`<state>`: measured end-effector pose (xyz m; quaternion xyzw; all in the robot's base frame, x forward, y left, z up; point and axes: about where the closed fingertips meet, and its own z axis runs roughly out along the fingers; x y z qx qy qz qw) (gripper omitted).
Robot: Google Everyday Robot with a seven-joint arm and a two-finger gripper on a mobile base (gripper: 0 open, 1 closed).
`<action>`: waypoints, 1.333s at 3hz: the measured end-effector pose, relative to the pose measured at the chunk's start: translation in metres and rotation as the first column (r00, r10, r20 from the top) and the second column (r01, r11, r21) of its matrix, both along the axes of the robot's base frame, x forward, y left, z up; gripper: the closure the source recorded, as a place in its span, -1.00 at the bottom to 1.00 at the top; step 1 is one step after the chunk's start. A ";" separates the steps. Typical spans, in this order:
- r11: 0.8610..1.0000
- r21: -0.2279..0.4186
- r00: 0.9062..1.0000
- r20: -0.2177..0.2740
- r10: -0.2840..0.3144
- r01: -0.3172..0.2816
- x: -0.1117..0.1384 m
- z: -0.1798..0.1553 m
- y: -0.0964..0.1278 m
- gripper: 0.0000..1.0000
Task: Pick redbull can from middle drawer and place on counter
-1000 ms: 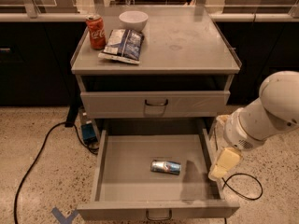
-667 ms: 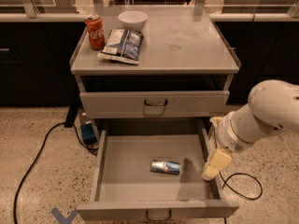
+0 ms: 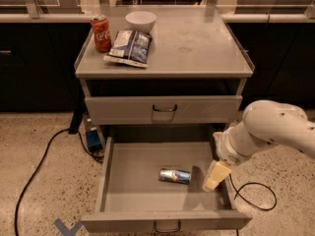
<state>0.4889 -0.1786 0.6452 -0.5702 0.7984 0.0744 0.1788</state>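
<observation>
Approach step: gripper (image 3: pixel 216 175) in middle drawer (image 3: pixel 129 188), just right of lying redbull can (image 3: pixel 174 175); its state: open. Next you shift left, grasp.

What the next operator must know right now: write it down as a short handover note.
Gripper: low inside the right side of the open middle drawer, just right of the redbull can, with a gap between them. It is not on the can.
Redbull can: lying on its side on the drawer floor, right of centre.
Counter: a Coca-Cola can, a bowl and a snack bag sit on its left side.
Done: the drawer is open.
Left: grasp the can, lift it out, set it on the counter.
</observation>
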 end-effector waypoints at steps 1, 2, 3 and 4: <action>0.998 0.060 0.998 -0.063 -0.028 0.032 0.005 -0.027 0.000 -1.00; 0.998 0.061 0.998 -0.064 -0.026 0.030 0.005 -0.028 0.001 -1.00; 0.997 0.075 0.998 -0.058 -0.013 0.018 0.012 -0.034 0.006 -1.00; 0.996 0.088 0.999 -0.054 -0.007 0.012 0.028 -0.051 0.005 -1.00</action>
